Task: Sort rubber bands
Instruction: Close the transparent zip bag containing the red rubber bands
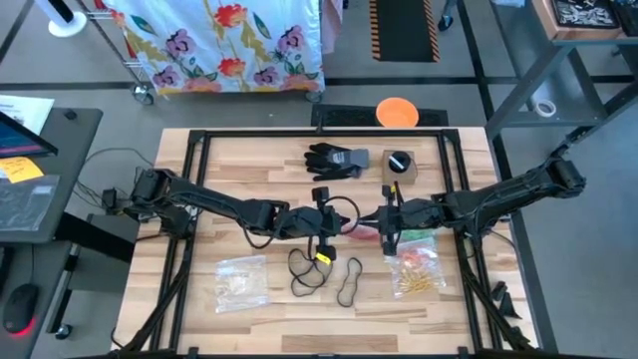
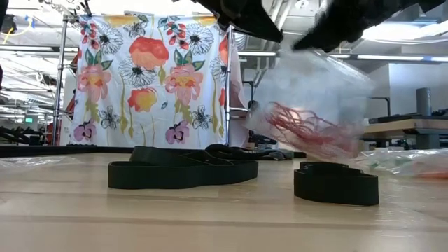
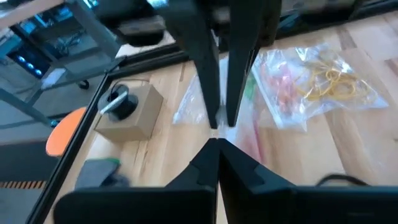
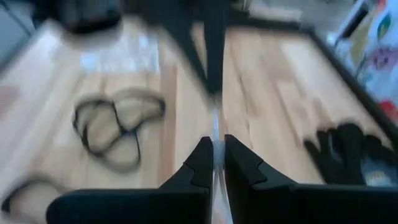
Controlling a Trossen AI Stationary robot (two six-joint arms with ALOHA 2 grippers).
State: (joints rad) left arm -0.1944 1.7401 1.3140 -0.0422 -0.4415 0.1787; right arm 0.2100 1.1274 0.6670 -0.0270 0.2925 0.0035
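A clear plastic bag (image 2: pixel 315 119) with red rubber bands (image 2: pixel 308 129) inside hangs above the table's middle, between my two grippers. My left gripper (image 1: pixel 351 223) and my right gripper (image 1: pixel 377 221) meet tip to tip there, each shut on the bag's upper edge. Black rubber bands (image 1: pixel 311 267) lie flat on the wood near the front. Another clear bag with yellow bands (image 1: pixel 242 281) rests at the front left. A third with yellow and orange-red bands (image 1: pixel 419 267) rests at the front right. My left gripper pinches the bag's upper edge (image 3: pixel 217 127) between its two fingers, coming from the table's left and slanting down. The bag hangs below, clear of the table. My right gripper pinches the same thin clear edge (image 4: pixel 216 149) between its two fingers, coming from the table's right and slanting down, opposite the left fingers.
A black glove (image 1: pixel 334 160) lies at the far middle, beside a small cardboard box with a black knob (image 1: pixel 399 165). An orange disc (image 1: pixel 397 112) sits beyond the far edge. A dark frame (image 1: pixel 299 135) runs around the tabletop.
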